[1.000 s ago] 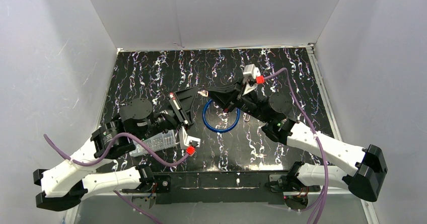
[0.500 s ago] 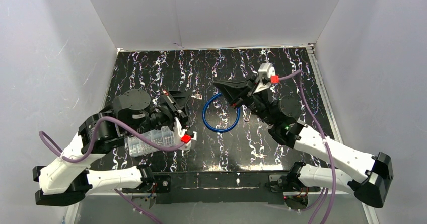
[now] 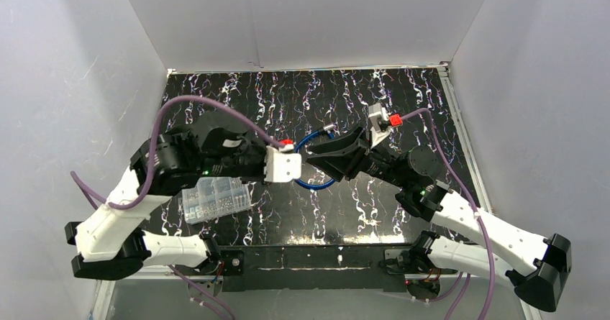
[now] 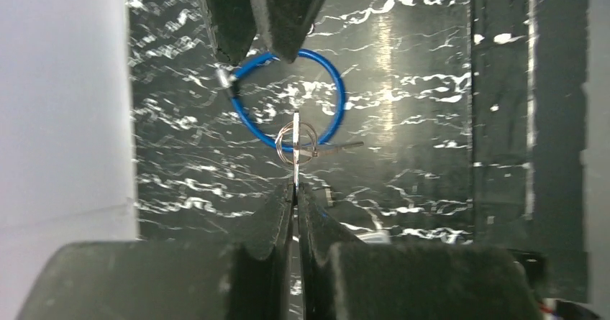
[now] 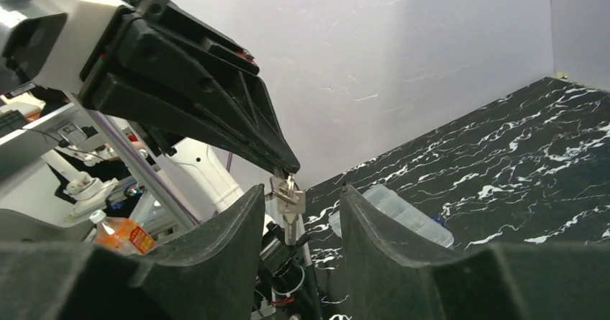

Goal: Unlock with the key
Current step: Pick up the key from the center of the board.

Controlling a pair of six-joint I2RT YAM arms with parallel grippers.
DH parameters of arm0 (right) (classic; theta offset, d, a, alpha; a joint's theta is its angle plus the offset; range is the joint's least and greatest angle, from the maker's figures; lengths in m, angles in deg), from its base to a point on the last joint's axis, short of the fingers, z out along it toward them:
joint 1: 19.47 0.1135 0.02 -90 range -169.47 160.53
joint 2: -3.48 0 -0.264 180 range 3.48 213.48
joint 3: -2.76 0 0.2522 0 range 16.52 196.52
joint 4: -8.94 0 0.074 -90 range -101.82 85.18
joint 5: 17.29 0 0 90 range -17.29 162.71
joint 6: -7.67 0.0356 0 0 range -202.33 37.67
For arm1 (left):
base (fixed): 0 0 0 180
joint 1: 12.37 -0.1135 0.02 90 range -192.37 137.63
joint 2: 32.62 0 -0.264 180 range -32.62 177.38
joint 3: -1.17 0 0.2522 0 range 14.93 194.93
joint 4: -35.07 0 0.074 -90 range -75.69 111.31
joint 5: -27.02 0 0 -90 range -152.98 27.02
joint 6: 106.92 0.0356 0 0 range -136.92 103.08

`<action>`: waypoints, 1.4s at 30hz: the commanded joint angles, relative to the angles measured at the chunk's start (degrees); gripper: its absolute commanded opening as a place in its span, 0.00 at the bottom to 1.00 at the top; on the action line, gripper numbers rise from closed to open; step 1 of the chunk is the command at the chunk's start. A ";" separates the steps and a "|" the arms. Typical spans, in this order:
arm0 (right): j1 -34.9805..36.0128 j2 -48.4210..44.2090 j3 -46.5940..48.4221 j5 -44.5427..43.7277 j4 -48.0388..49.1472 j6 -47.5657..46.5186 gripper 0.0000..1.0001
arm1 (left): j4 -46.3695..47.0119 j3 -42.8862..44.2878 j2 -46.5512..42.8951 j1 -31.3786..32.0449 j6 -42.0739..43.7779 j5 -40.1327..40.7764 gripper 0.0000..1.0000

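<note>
Silver metal shows at the centre of the scene: a key (image 5: pixel 288 212) is gripped at one end in the tips of the left gripper (image 4: pixel 296 190), whose jaws are pressed together on it. In the left wrist view the key is seen edge-on, sticking out beyond the fingertips, with a thin wire key ring (image 4: pixel 296 142) threaded through it. The key is held up off the black marbled table (image 3: pixel 403 97), above a blue cable loop (image 4: pixel 338 104) that lies flat near the middle of the table. A metal-capped end (image 4: pixel 229 79) of the cable is seen at the loop's edge.

The right gripper (image 5: pixel 302 190) is placed opposite the left one, reaching in from the right, with its jaws standing apart. In the right wrist view the key is seen hanging between the two right fingers (image 5: pixel 223 248). A gap is visible on each side, so no contact is shown. From above, the two grippers are seen tip to tip over the left part of the loop, and much of the loop is hidden beneath them.

A clear plastic box (image 3: pixel 216 199) of small parts is set on the table at the near left, beside the left arm and apart from the loop. Whether a lock body is attached to the cable cannot be told.
</note>
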 commanded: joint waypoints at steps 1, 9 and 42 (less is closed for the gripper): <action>-0.54 -1.10 -1.17 2.20 4.16 5.32 0.52 | -6.47 4.98 3.03 -5.37 -11.16 -9.34 0.00; -0.52 -5.26 -2.20 -1.52 -1.44 -1.86 0.48 | -12.77 11.30 9.50 -11.01 -12.69 -16.70 0.00; 1.86 3.21 -0.24 -1.00 2.97 -3.58 0.75 | -3.83 14.22 9.27 -11.01 -14.28 -6.64 0.00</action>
